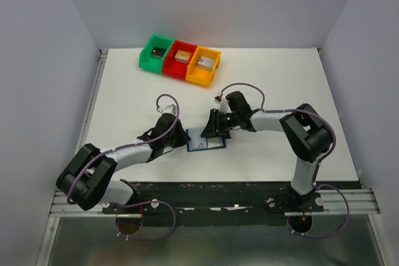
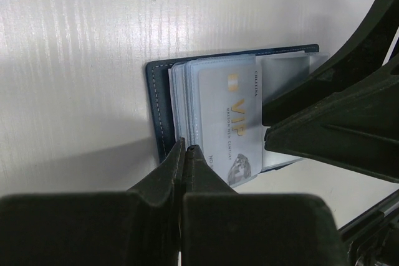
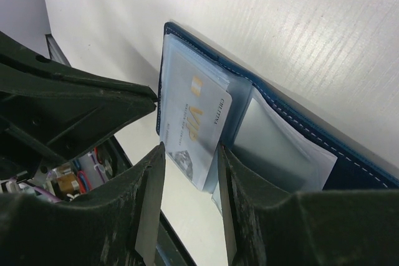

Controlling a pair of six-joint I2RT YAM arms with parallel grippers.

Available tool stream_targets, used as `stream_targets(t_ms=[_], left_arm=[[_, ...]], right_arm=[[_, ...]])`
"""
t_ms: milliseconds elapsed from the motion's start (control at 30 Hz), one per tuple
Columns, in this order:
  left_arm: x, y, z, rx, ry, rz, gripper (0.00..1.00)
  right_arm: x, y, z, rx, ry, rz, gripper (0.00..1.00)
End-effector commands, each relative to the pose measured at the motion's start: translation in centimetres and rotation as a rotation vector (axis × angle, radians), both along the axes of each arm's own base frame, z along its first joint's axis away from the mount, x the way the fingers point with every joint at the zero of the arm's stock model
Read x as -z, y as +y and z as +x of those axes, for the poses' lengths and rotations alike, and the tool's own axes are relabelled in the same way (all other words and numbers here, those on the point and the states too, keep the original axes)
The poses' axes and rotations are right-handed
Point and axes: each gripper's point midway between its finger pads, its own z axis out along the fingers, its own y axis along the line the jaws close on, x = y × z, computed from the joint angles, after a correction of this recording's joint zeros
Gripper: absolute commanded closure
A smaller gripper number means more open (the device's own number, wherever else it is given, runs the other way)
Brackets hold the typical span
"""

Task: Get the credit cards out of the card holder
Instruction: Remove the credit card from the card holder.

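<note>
We see a white table (image 1: 124, 91) from above, with two black arms reaching in from its near edge and meeting about midway across its width, closer to the near edge than the far one. Between them the card holder (image 1: 206, 140) lies open and flat, navy cover down. A stack of clear sleeves sits on one half and a pale, greyish pocket on the other. A silver-grey credit card (image 3: 193, 123) printed with gold "VIP" lettering sits on top of the sleeves, within the holder's edges. The right gripper (image 3: 190, 154) is released, its two fingers spread close to the card; we cannot tell whether either finger touches the card. The left gripper (image 2: 186, 151) is clenched, its fingers pressed together with the tips at the holder's edge beside the sleeves, and we cannot tell whether anything is pinched between them. By the far edge, left of centre, a green bin (image 1: 156, 52), a red bin (image 1: 181, 60) and an orange bin (image 1: 204, 66) stand touching in a row.
</note>
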Motion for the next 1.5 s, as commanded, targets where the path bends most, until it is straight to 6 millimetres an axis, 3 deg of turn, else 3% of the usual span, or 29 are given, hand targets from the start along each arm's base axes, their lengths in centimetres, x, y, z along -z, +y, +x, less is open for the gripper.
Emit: stream_targets(t_ms=[0, 500, 1033, 1467], left_arm=[[0.1, 0.1, 0.3, -0.010, 0.000, 0.010, 1.00], [0.7, 0.1, 0.2, -0.007, 0.021, 0.024, 1.00], [1.1, -0.2, 0.1, 0.008, 0.034, 0.018, 1.00], [0.9, -1.5, 0.3, 0.062, 0.024, -0.020, 1.00]], right_arm=[[0.7, 0.4, -0.9, -0.027, 0.036, 0.032, 0.53], [1.3, -0.3, -0.9, -0.004, 0.074, 0.041, 0.53], [-1.0, 1.2, -1.0, -0.007, 0.117, 0.232, 0.53], [-1.3, 1.5, -0.7, -0.022, 0.116, 0.240, 0.55]])
